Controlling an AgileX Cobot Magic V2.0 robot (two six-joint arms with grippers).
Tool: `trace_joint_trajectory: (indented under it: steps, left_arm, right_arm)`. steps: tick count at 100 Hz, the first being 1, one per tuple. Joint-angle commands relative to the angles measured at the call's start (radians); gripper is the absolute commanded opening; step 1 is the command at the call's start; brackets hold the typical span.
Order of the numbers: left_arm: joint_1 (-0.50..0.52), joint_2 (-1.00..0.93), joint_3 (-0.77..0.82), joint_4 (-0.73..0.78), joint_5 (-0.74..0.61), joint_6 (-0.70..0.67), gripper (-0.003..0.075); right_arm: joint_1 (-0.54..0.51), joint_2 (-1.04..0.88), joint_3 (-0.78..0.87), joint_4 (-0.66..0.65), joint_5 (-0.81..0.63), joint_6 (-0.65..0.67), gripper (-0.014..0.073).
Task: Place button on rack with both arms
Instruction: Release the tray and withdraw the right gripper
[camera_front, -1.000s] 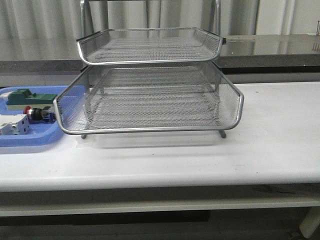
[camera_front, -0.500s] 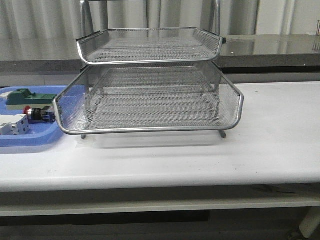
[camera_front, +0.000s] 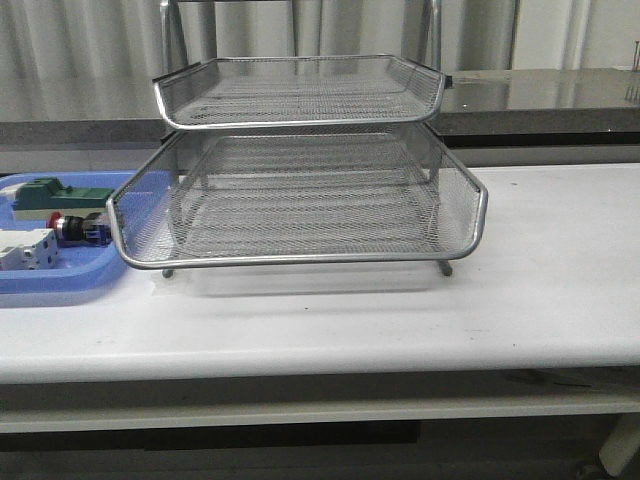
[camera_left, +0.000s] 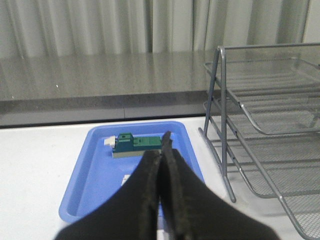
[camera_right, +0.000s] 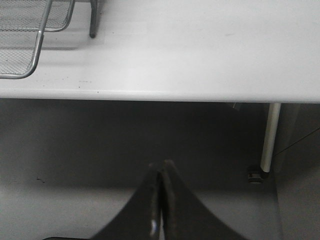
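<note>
The button (camera_front: 78, 228), red head and blue rear end, lies in the blue tray (camera_front: 60, 285) at the table's left, beside the rack. The silver wire-mesh rack (camera_front: 300, 190) stands mid-table; it also shows in the left wrist view (camera_left: 265, 130) and its corner in the right wrist view (camera_right: 30, 30). My left gripper (camera_left: 162, 150) is shut and empty, above and in front of the blue tray (camera_left: 95, 170); its fingers hide the button there. My right gripper (camera_right: 161, 167) is shut and empty, above and in front of the table's front edge. Neither arm shows in the front view.
A green block (camera_front: 55, 193) and a white blocky switch (camera_front: 28, 250) also lie in the blue tray; the green block shows in the left wrist view (camera_left: 137, 146). A grey counter (camera_front: 540, 95) runs behind the table. A table leg (camera_right: 269, 137) stands at the right.
</note>
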Motion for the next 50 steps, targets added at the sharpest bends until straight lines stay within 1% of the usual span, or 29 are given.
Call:
trace_joint_trajectory:
  steps: [1, 27, 38, 50]
  left_arm:
    - [0.002, 0.137, -0.143, -0.018, 0.037, -0.010, -0.0020]
    - [0.002, 0.500, -0.486, -0.018, 0.363, -0.003, -0.0020]
    - [0.002, 0.641, -0.587, -0.015, 0.486, 0.000, -0.0020]
    - [0.002, 0.768, -0.664, -0.015, 0.564, 0.010, -0.0020]
  right_arm:
    - [-0.001, 0.004, -0.024, -0.018, -0.056, -0.003, -0.0066]
    - [-0.001, 0.004, -0.024, -0.018, -0.056, -0.003, -0.0066]
    - [-0.001, 0.004, -0.024, -0.018, -0.056, -0.003, -0.0066]
    - [-0.001, 0.004, -0.024, -0.018, -0.056, -0.003, -0.0066]
